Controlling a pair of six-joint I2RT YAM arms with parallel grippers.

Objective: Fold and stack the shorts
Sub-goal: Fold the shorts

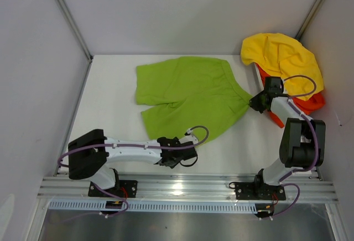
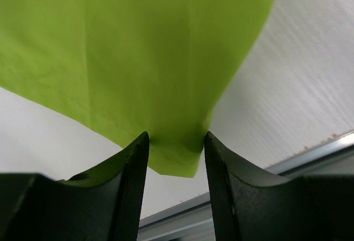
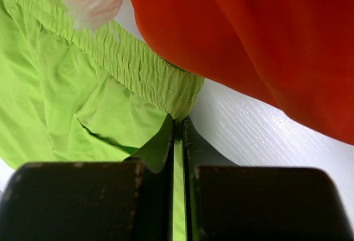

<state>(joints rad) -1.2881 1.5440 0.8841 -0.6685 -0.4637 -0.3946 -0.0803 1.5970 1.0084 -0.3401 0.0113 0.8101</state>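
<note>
Lime-green shorts: right gripper clamps waistband, left gripper gapes astride hem; orange-red shorts alongside

Lime-green shorts fill the upper left of the view, smooth cloth with a stitched hem running along the lower edge. One hem corner hangs down into the gap of the left gripper, whose black ribbed fingers stand apart on either side of it. White grained table to the right, metal rail at its edge.
</note>
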